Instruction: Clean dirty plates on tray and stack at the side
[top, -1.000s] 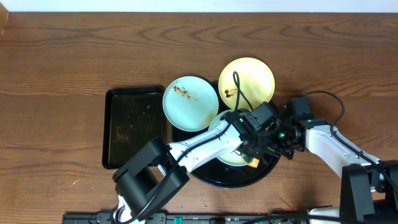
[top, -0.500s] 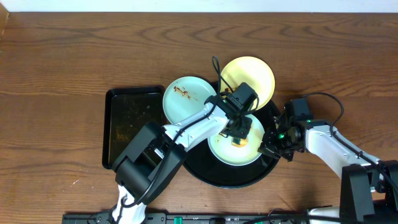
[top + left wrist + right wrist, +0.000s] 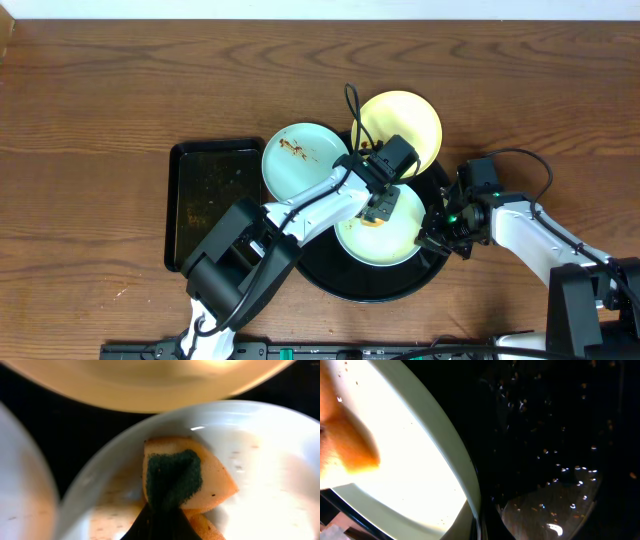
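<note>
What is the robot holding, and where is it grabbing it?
The left end effector pinches an orange-and-green sponge by one edge, over the pale plate. The right end effector is shut at that plate's rim; whether it grips anything cannot be told.

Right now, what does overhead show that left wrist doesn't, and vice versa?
Overhead only: the right gripper at the edge of the wiped plate, the rectangular tray and the wooden table.
Left wrist only: the sponge close up, its green pad facing the camera, lying on that plate.
Both: the wiped plate, the yellow plate and the round tray.
</note>
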`<action>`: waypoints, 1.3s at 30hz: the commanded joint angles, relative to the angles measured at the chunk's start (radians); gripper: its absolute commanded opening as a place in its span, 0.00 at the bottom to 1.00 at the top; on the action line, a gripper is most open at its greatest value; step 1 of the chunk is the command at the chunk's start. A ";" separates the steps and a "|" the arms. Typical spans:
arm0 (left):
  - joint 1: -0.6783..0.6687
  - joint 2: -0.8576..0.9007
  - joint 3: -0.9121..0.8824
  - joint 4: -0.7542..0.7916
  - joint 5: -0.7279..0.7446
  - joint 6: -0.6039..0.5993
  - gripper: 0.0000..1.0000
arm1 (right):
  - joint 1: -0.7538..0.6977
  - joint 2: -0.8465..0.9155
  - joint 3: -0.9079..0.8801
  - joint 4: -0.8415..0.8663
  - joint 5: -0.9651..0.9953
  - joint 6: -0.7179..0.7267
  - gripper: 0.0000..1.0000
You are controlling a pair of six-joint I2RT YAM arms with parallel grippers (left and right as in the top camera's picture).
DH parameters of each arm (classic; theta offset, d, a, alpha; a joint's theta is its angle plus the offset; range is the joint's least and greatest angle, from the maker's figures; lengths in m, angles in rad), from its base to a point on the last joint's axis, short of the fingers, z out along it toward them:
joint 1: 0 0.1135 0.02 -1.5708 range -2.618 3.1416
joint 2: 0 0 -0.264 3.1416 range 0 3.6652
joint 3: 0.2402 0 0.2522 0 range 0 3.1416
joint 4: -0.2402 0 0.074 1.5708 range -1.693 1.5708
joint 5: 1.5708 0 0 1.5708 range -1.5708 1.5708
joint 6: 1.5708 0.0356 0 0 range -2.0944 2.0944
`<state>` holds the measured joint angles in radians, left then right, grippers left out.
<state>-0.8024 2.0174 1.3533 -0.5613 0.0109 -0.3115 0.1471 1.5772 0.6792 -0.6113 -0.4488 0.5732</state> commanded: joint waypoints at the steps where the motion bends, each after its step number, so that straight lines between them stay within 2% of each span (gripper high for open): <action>1: 0.021 0.026 -0.020 -0.054 -0.176 0.023 0.08 | -0.006 0.049 -0.068 -0.050 0.212 -0.002 0.01; 15: 0.020 -0.025 -0.013 -0.161 -0.203 -0.006 0.07 | -0.006 0.049 -0.063 -0.045 0.212 -0.002 0.02; 26: 0.021 -0.326 0.033 -0.237 -0.213 -0.006 0.07 | -0.005 0.049 -0.059 -0.046 0.212 -0.002 0.02; 32: 0.021 -0.487 0.034 -0.270 -0.289 -0.008 0.07 | -0.004 0.027 -0.058 -0.047 0.212 -0.002 0.01; 39: 0.076 -0.641 0.034 -0.317 -0.346 -0.011 0.07 | -0.002 -0.153 -0.006 -0.108 0.213 -0.006 0.02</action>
<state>-0.7692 1.4265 1.3605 -0.8593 -0.2779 -0.3141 0.1471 1.4990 0.6682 -0.6945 -0.3641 0.5732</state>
